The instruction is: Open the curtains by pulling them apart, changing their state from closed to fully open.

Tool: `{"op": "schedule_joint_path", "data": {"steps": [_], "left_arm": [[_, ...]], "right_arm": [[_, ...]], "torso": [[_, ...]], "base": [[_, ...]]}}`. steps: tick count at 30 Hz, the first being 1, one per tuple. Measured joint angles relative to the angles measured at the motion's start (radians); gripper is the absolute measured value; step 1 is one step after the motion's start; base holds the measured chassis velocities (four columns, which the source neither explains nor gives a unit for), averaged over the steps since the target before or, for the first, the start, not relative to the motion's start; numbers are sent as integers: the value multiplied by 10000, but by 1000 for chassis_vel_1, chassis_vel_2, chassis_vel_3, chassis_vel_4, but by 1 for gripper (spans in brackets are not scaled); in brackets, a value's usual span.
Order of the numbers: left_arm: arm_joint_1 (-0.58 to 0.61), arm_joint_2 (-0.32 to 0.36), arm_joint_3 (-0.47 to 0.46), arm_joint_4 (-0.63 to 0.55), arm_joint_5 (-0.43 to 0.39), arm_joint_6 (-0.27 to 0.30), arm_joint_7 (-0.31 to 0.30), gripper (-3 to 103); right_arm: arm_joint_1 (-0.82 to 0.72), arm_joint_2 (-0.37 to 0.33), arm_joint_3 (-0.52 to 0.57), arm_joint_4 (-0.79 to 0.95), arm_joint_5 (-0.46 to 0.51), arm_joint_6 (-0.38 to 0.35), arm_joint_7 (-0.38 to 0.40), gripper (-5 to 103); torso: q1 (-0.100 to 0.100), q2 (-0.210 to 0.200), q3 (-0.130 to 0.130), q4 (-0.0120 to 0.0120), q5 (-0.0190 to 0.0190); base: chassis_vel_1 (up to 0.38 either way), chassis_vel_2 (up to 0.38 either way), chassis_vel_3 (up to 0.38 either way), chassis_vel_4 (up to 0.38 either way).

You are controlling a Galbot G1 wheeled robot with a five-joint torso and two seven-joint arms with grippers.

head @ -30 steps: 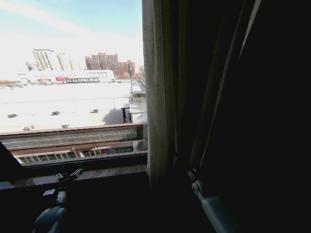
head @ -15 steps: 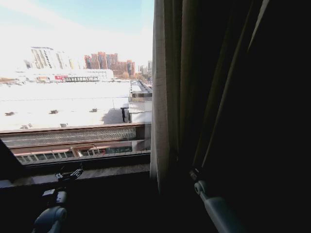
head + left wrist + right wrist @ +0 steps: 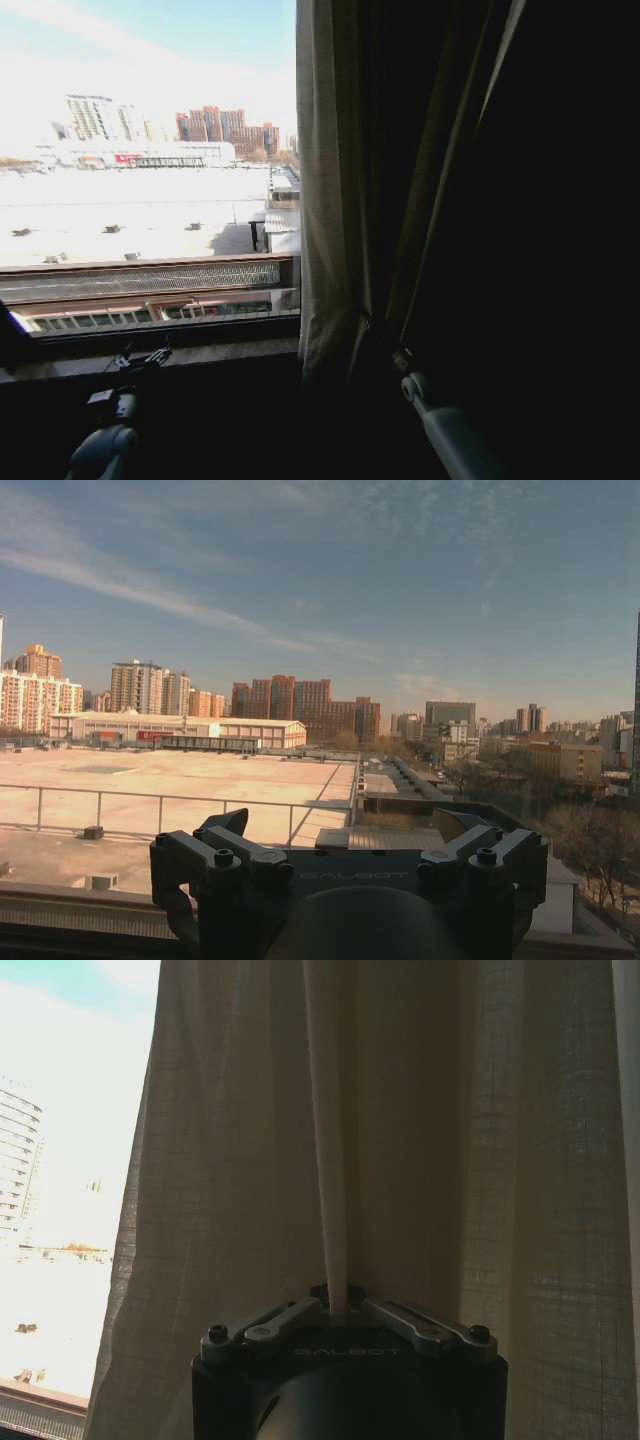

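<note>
Head view: the sheer curtain (image 3: 322,200) hangs bunched right of the bare window (image 3: 150,160), the right gripper (image 3: 385,345) low at its hem and the left gripper (image 3: 145,358) parked by the sill (image 3: 200,355). Left wrist view: the left gripper (image 3: 350,845) has its fingers (image 3: 215,855) spread wide, holding nothing, facing the window. Right wrist view: the right gripper (image 3: 338,1305) is pinched tight on a fold of the curtain (image 3: 400,1160).

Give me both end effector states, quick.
Left end effector: open, empty, facing the window.
Right end effector: shut on a fold of the sheer curtain.
</note>
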Motion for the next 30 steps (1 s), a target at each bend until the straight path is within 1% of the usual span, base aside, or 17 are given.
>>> {"op": "schedule_joint_path", "data": {"steps": [5,6,7,11,13,15,16,20,25,27,30], "left_arm": [[0,0,0,-1,0,0,3,100],[0,0,-1,1,0,0,2,100],[0,2,-1,3,0,0,1,100],[0,4,-6,3,0,0,-4,100],[0,3,-5,3,0,1,-5,100],[0,3,-5,3,0,0,-5,100],[0,3,-5,2,0,0,-5,100],[0,4,-5,3,0,0,-4,100],[0,3,-8,3,0,1,-4,100],[0,4,-8,3,0,0,-4,100],[0,4,-7,2,0,0,-4,100]], "right_arm": [[70,-11,14,-45,-343,-118,630,0],[107,-3,21,-71,-552,-198,1031,0],[114,-1,20,-67,-613,-234,1178,0],[51,-8,-69,94,-619,-267,1241,0],[-73,-9,-226,347,-633,-262,1192,0],[-87,-6,-249,374,-633,-255,1174,0],[-130,9,-343,449,-648,-212,1068,0],[-102,11,-566,461,-684,-134,851,0],[561,108,-926,-203,-724,-153,857,0],[1133,167,-1080,-712,-759,-294,1060,0],[1458,193,-1089,-1057,-812,-334,1234,0]], "torso": [[0,0,0,1,-2],[0,0,0,8,-12],[0,1,0,10,-17],[0,1,0,12,-8],[0,0,0,3,-8],[0,0,1,3,-7],[0,0,0,1,-1],[0,1,0,1,-4],[0,1,0,8,-9],[1,0,1,8,-6],[3,0,0,7,-5]], "base": [[-9,-10,19,6],[0,0,0,0],[55,54,-25,-21],[27,23,-14,-11],[0,0,0,0],[0,0,0,0],[0,0,0,0],[0,0,0,0],[0,0,0,0],[0,0,0,0],[0,0,0,0]]}}
